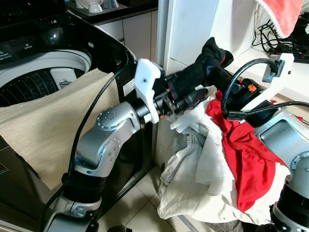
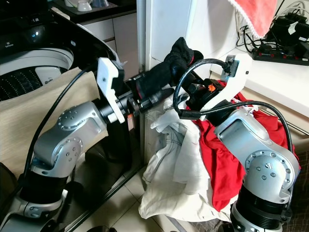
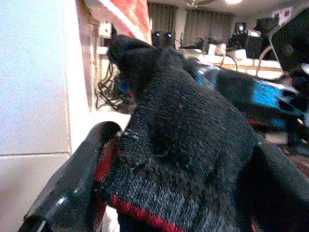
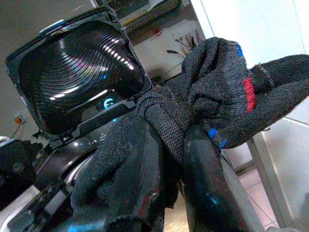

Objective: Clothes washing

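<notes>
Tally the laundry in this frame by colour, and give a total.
Black knit garment, gripped by the right gripper: 1
Red garment: 1
White garment bundle, pieces cannot be told apart: 1
Beige cloth over the washer rim: 1
Total: 4

I see a tiled floor (image 1: 145,193) below, a white wall (image 1: 193,29) ahead, cabinets (image 1: 133,29) behind, and a white counter (image 2: 280,72) carrying a power strip (image 2: 282,55) with tangled cables.
</notes>
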`<state>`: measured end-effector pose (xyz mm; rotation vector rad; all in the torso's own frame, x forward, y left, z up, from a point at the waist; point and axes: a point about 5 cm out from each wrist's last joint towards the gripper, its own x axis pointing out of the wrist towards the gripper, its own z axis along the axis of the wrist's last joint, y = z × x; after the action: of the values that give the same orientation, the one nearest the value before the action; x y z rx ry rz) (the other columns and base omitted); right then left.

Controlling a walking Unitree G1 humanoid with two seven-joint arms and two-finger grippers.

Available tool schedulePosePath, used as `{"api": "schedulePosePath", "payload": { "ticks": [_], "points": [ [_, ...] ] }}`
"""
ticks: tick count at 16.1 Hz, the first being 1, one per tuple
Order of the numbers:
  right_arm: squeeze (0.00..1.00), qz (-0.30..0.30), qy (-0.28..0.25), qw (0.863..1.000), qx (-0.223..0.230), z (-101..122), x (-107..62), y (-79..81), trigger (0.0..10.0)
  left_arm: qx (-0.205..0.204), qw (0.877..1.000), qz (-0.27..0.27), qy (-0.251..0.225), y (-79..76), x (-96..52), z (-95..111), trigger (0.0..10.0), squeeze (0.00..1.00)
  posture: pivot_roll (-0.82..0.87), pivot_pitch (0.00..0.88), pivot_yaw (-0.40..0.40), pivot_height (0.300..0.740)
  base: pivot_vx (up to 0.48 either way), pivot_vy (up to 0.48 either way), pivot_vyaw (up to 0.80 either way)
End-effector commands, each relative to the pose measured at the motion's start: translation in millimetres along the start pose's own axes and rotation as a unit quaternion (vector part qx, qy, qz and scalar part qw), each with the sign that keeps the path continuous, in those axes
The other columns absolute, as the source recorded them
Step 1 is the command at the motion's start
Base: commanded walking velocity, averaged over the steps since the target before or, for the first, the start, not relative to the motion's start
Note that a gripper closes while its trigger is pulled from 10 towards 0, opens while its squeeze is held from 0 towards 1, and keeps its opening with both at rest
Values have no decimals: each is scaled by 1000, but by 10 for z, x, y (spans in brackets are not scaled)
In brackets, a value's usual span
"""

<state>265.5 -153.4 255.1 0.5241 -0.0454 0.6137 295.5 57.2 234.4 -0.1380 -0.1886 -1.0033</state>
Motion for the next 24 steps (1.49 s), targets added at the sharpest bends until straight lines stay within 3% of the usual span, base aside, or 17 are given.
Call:
{"api": "schedulePosePath", "payload": {
  "ticks": [1,12,23,24],
  "points": [
    [0,2,-3,1000,-7,36,1,19,0,3,1000,4,-9,25,8,45,0,0,-148,0,1,740,0,0,0],
    [0,-7,1,1000,-9,21,0,-5,0,-12,999,-22,-30,0,-25,109,0,0,-141,0,5,740,0,0,0],
    [0,-11,1,1000,-19,4,12,3,0,-14,997,2,-74,79,-17,211,0,0,-137,0,9,740,0,0,0],
    [0,-11,0,1000,-21,5,16,3,706,-12,997,13,-80,108,-18,224,0,0,-137,0,9,740,0,0,0]
  ]
}}
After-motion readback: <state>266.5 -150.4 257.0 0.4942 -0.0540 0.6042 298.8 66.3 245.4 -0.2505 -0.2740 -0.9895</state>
